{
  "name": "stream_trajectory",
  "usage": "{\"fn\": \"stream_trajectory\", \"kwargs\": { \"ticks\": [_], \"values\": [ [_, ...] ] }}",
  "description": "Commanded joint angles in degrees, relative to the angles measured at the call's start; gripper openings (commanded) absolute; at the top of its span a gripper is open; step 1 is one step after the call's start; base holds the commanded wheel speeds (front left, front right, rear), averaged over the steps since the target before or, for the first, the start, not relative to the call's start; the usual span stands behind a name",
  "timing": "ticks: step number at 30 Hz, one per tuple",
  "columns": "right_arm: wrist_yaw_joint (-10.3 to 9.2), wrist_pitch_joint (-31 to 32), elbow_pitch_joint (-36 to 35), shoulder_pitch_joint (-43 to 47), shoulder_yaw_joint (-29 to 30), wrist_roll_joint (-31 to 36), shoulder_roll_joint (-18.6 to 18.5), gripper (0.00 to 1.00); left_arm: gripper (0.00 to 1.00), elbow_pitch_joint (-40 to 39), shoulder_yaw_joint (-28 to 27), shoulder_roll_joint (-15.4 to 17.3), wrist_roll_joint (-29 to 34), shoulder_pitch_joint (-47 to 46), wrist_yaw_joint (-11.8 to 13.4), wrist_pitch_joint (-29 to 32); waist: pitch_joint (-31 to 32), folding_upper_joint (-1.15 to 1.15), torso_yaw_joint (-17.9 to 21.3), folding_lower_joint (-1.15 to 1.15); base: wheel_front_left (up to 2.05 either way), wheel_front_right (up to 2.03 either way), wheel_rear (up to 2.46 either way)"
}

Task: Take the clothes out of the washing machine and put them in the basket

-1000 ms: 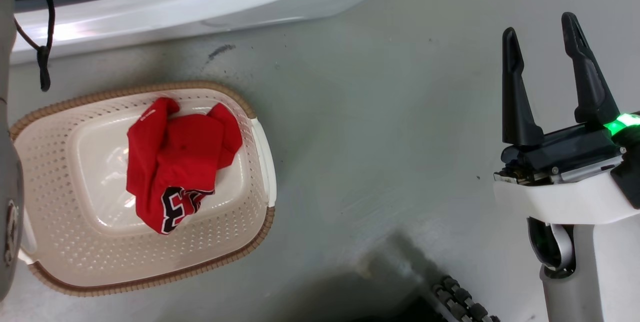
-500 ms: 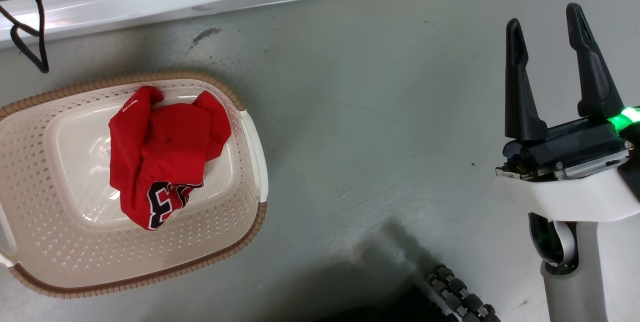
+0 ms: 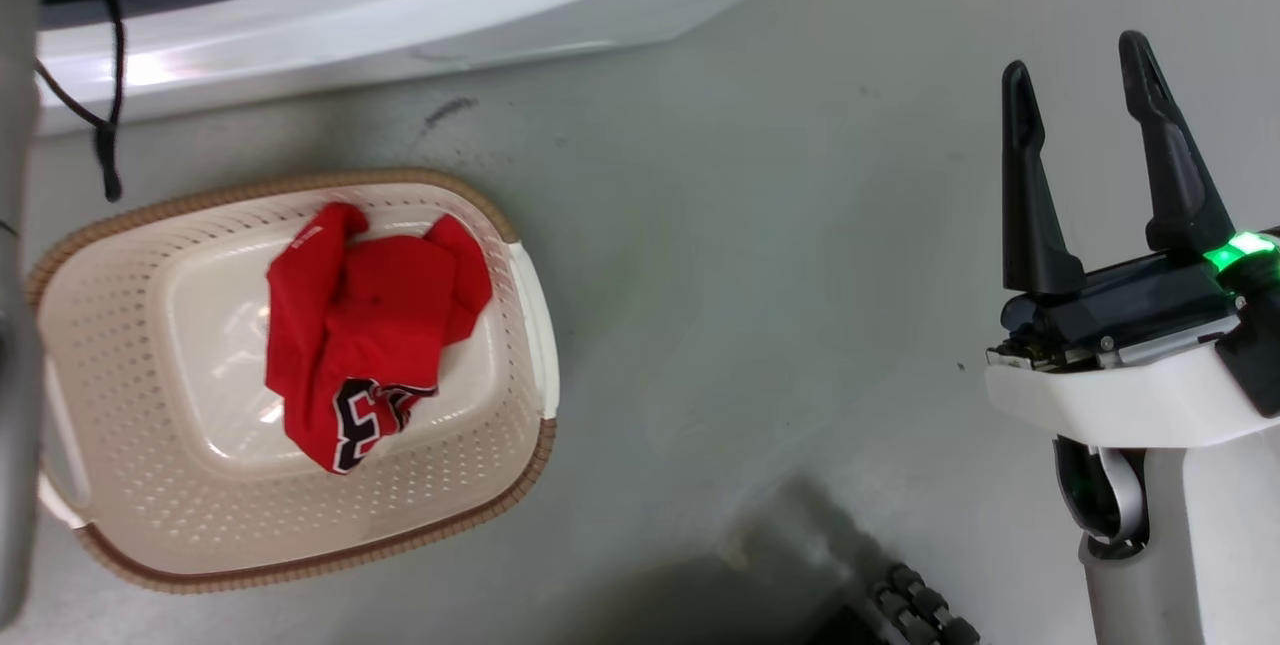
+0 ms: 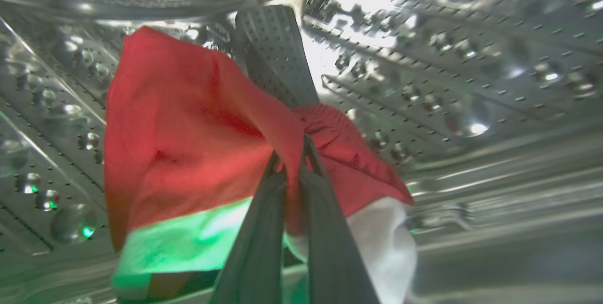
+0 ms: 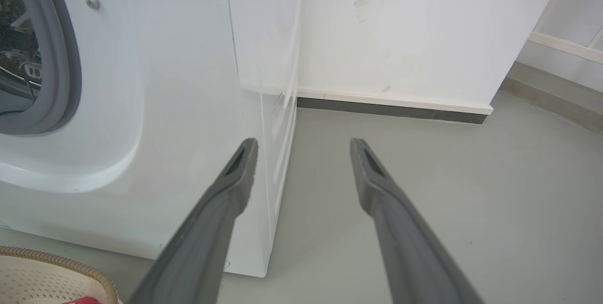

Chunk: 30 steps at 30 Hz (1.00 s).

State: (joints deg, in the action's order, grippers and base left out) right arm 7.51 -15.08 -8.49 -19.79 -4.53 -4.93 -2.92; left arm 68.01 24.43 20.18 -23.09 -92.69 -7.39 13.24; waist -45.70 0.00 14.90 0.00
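One soft, white-banded red garment (image 4: 188, 143) bunches in the left gripper (image 4: 292, 155).

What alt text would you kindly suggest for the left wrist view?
The left gripper, its fingers closed, pinches a red garment with a white band inside the washing machine's perforated steel drum. Green light tints part of the band.
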Motion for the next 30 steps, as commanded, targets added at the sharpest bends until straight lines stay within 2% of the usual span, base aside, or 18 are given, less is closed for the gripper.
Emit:
{"fn": "stream_trajectory", "kwargs": {
  "ticks": [1, 12, 23, 30],
  "values": [
    [-0.04, -0.14, 0.12, 0.49, 0.20, 0.33, 0.07, 1.00, 0.00, -0.55, 0.34, -0.42, -0.56, 1.38, -0.02, -1.02, 1.76, 0.00, -1.10, 0.00, 0.00, 0.00, 0.00],
    [-0.04, -0.14, 2.36, 4.45, 0.89, 3.33, 0.06, 1.00, 0.00, -5.20, 6.56, -2.11, -6.42, 14.52, -0.02, -12.71, 12.36, 0.00, -6.13, 0.00, 0.00, 0.00, 0.00],
    [-0.04, -0.14, 3.91, 9.70, 1.74, 5.89, 0.04, 1.00, 0.00, -12.13, 13.16, 0.05, -12.14, 28.36, -0.02, -24.32, 23.07, 0.00, -10.34, 0.00, 0.00, 0.00, 0.00],
    [-0.04, -0.14, 4.62, 13.35, 1.92, 6.60, 0.05, 1.00, 0.00, -17.61, 13.32, 1.00, -12.89, 36.22, 0.57, -27.90, 28.60, 0.00, -12.57, 0.00, 0.00, 0.00, 0.00]
  ]
}}
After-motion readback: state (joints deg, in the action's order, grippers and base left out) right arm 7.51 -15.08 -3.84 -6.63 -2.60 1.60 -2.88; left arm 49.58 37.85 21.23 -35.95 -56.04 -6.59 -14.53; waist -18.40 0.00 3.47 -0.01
